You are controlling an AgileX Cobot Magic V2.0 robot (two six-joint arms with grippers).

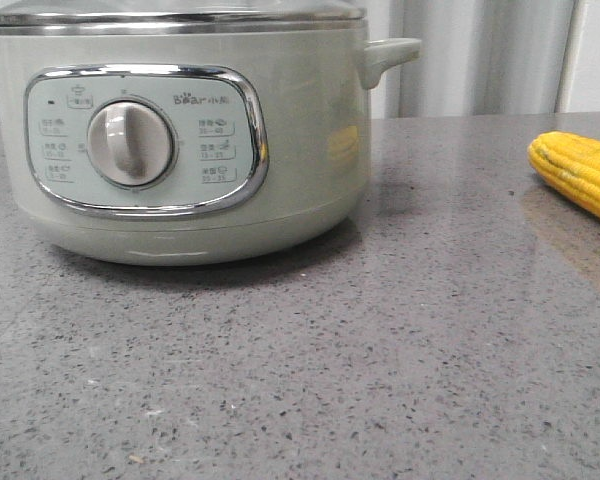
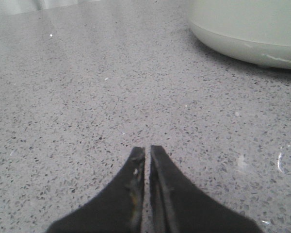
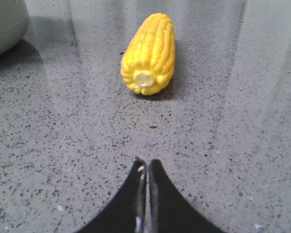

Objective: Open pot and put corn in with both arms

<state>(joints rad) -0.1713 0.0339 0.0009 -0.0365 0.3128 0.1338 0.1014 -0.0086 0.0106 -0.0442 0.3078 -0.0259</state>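
1. Left gripper (image 2: 147,149): two black fingers pressed nearly together, only a thin slit between, holding nothing. Hovering low over the speckled grey countertop (image 2: 97,97), with the curved base of the pot (image 2: 247,34) ahead and off to one side, apart from the fingertips.

2. Right gripper (image 3: 146,162): likewise closed to a narrow slit, empty. Aimed almost straight at the corn (image 3: 149,53), its pale cut end turned toward the fingers. Near, but not touching.

3. Likely reason for the arrangement: one arm faced toward the pot for the lid, the other lined up on the cob for the pickup. Both seemingly at a resting pose, with no step yet begun.

4. Pot (image 1: 180,140): large, pale sage green, standing at the left of the front view. Chrome-framed panel and beige dial (image 1: 130,143) facing the camera, one side handle (image 1: 390,52) jutting right. Steel rim with a lid (image 1: 180,12) still on, top cropped out of view.

5. Corn (image 1: 580,172): bright yellow, lying on its side on the countertop at the far right edge, well apart from the pot and partly cut off by the frame.

6. Obstacles: bare stone between cob and pot, nothing else visible. Closed lid the one barrier to putting the corn in. Closed fingers needing to spread before any grasp.
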